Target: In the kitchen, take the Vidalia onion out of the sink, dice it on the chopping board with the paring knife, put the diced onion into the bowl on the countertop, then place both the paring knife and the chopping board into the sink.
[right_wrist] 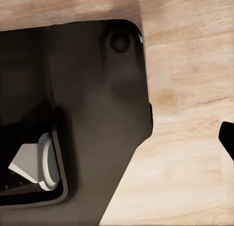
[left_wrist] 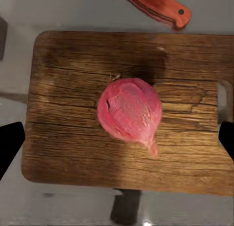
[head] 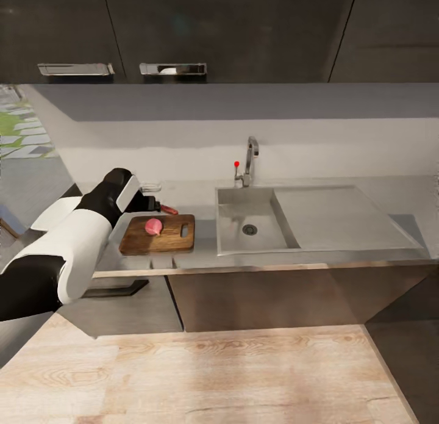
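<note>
1. Onion first: the Vidalia onion (left_wrist: 129,114) is lying on the chopping board (left_wrist: 73,89), near the board's middle, directly beneath the left gripper (left_wrist: 117,138) in the left wrist view, with its pointed tip trailing away from its round body.
2. The left gripper is hanging above the board with its jaws spread wide; its two dark fingertips (left_wrist: 9,145) are showing at opposite edges of the left wrist view, well apart from the onion, and nothing is sitting between them.
3. The paring knife (left_wrist: 156,6) is lying on the countertop (head: 201,195) just past the far edge of the board from the gripper; its red handle is showing, with two dark rivets.
4. In the head view the left arm (head: 73,235) is reaching over the far left corner of the board, and the board's handle slot is facing the sink (head: 250,219), which is sitting beside the board on the side away from the arm.
5. The right wrist view is looking down at the robot's dark base (right_wrist: 87,113) and the light wood floor (right_wrist: 190,89); one dark fingertip is peeking in at the edge, so I cannot tell how far the right gripper (right_wrist: 228,138) is open.
</note>
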